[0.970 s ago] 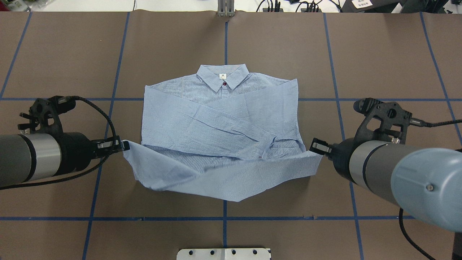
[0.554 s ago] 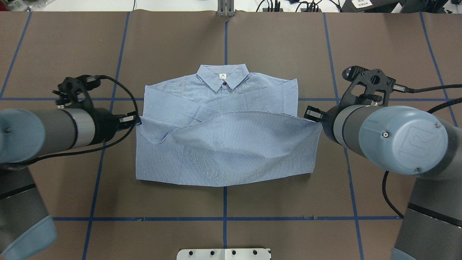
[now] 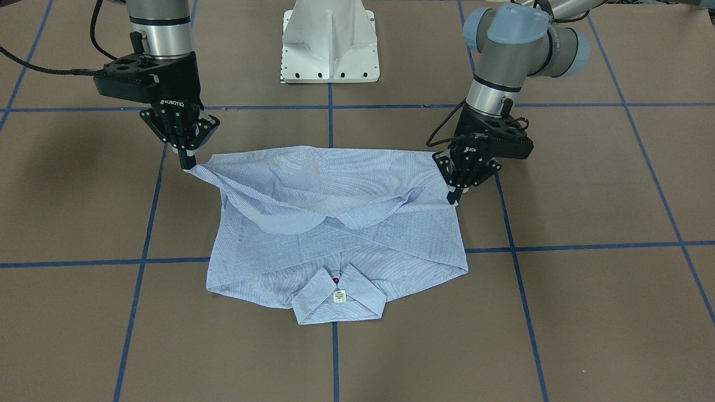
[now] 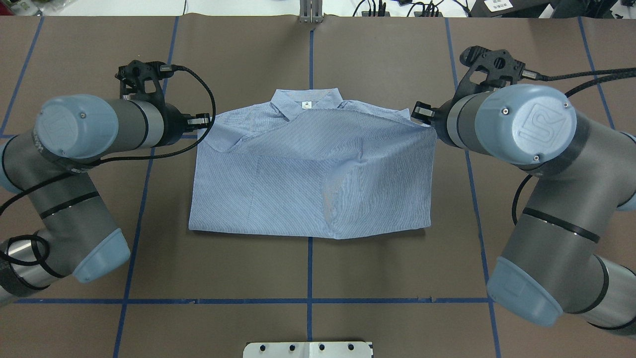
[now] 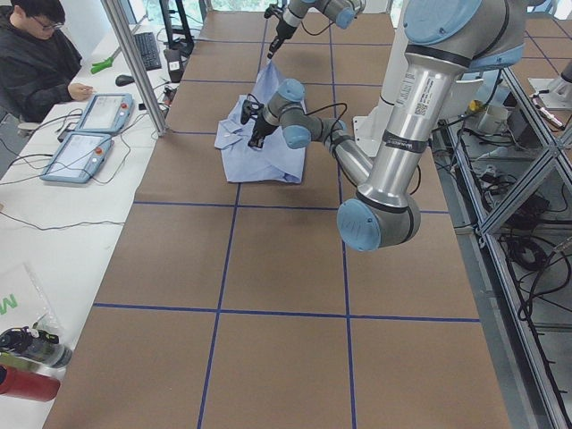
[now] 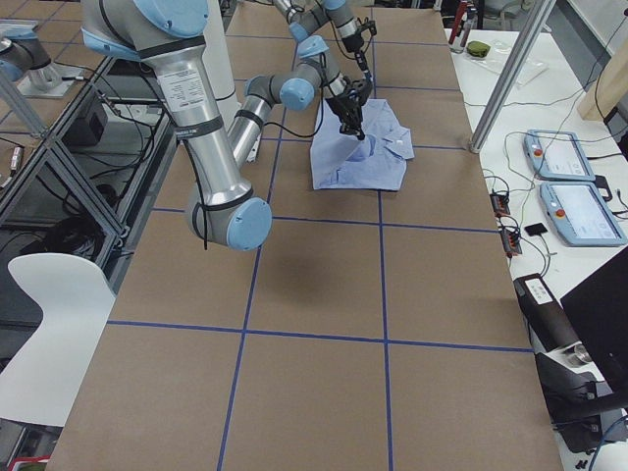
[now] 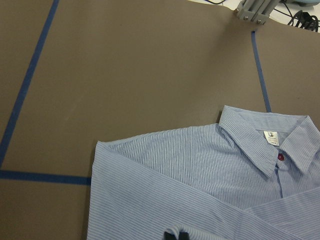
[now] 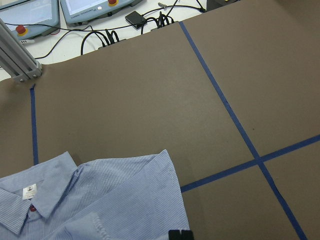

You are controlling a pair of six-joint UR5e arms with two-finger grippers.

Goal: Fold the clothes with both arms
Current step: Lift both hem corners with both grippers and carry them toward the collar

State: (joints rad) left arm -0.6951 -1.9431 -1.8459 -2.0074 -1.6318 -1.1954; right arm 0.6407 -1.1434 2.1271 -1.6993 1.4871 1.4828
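The light blue striped shirt lies mid-table with its collar on the far side, and its lower half is folded up over the sleeves. My left gripper is shut on the left hem corner, just left of the shoulder. My right gripper is shut on the right hem corner. In the front-facing view the left gripper and right gripper hold the hem raised, sagging between them over the shirt. The wrist views show the collar and the shoulder below.
The white pedestal base stands on the robot's side. Blue tape lines grid the brown table cover. An aluminium post stands at the far edge. An operator sits beside control tablets.
Both grippers moved away from the robot toward the collar, carrying the hem over the crossed sleeves. The folded half now covers the shirt nearly up to the collar.
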